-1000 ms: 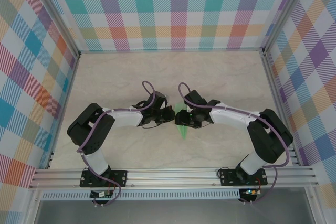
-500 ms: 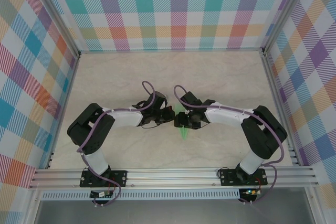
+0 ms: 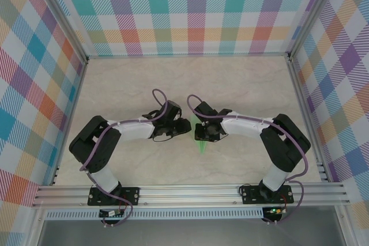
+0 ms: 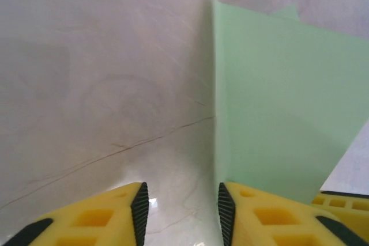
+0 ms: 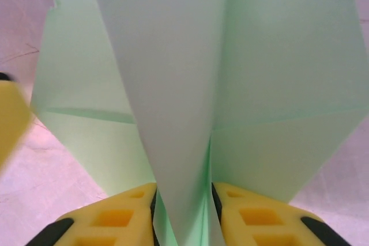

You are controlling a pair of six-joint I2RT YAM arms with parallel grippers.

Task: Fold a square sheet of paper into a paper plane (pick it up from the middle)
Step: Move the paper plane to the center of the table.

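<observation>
right gripper (image 5: 183, 197): jaws partly open and closing around the raised central fold of the paper plane (image 5: 173, 84). the fold rises from between the yellow fingers toward the top of the right wrist frame. flat flaps spread to either side, and creases run across the lower half.

left gripper (image 4: 180, 205): jaws apart, with only bare table (image 4: 104, 84) between them. the straight edge of the green paper runs just beside the inner face of the finger at lower right, and the paper covers much of the right half of the left wrist frame.

top view: both wrists meet at the centre of the frame. the green paper lies between and beneath them, its pointed end showing just below the right wrist.

progress, as judged: the sheet is already a narrow pointed form with a centre crease and side flaps, so the early folds appear done. what seems left is setting the wings and pressing the creases flat. whether the two flaps match cannot be told.
</observation>
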